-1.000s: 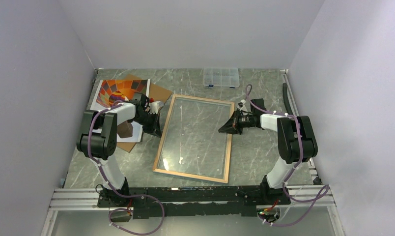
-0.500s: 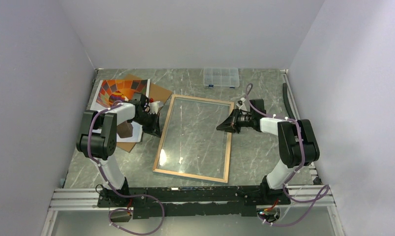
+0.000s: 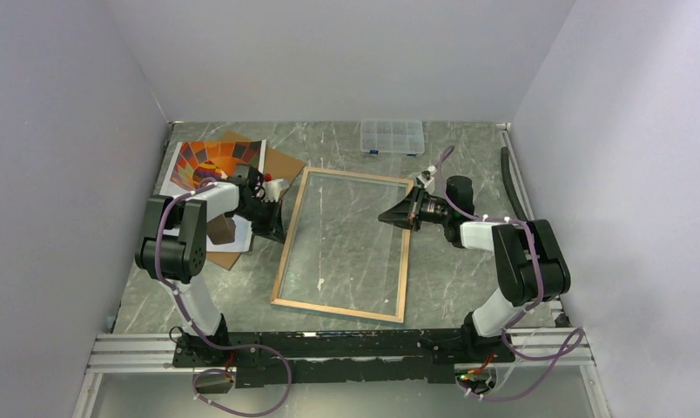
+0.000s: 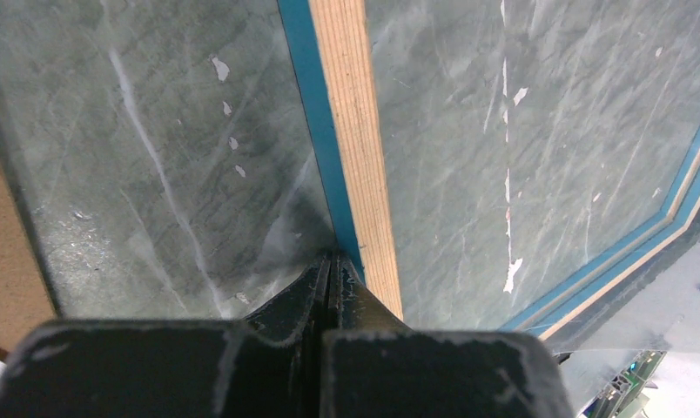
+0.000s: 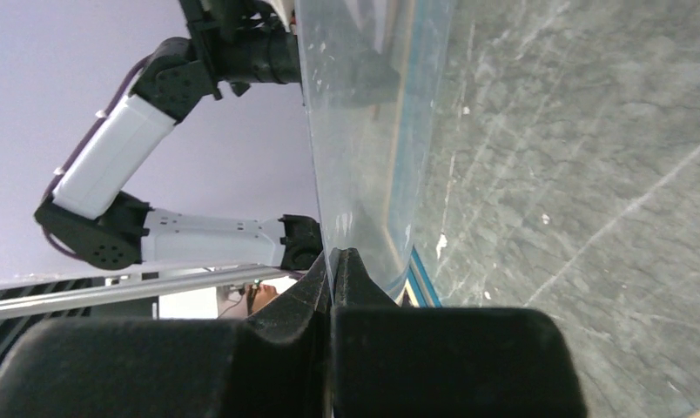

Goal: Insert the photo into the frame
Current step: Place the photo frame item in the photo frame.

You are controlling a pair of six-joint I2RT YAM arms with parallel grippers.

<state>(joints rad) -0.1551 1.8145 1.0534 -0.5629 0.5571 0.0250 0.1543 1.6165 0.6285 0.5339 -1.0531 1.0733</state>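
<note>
Tabletop [image 3: 468,157] of grey-green marbled stone fills the floor of the white-walled cell. Near its middle lies the frame [image 3: 338,311], tan wood side up, with the stone showing through its clear pane; its long sides run away from the arm bases and lean slightly to the right.

A brown backing board [image 3: 281,162] sits at the far left, just beside the frame's far left corner. The photo [image 3: 209,161] lies on it picture side up, outside the frame, its orange-red balloon pattern plain to see. Its nearer part is crossed by the left arm.

The left gripper [image 3: 281,235] reaches over the photo to the frame's left rail. In the left wrist view its fingers [image 4: 303,292] are pressed together with no gap, the tips meeting the rail's blue outer edge, with bare stone to one side and the tan strip to the other.

The right gripper [image 3: 384,218] points left across the frame's right rail. In the right wrist view its fingers [image 5: 307,292] are closed, and the clear pane runs edge-on straight out from between the tips, so they appear clamped on the pane's edge, lifted well above the frame; a blue strip shows just beside them.

A small clear compartment box [image 3: 392,137] stands at the far edge, apart from the frame.
</note>
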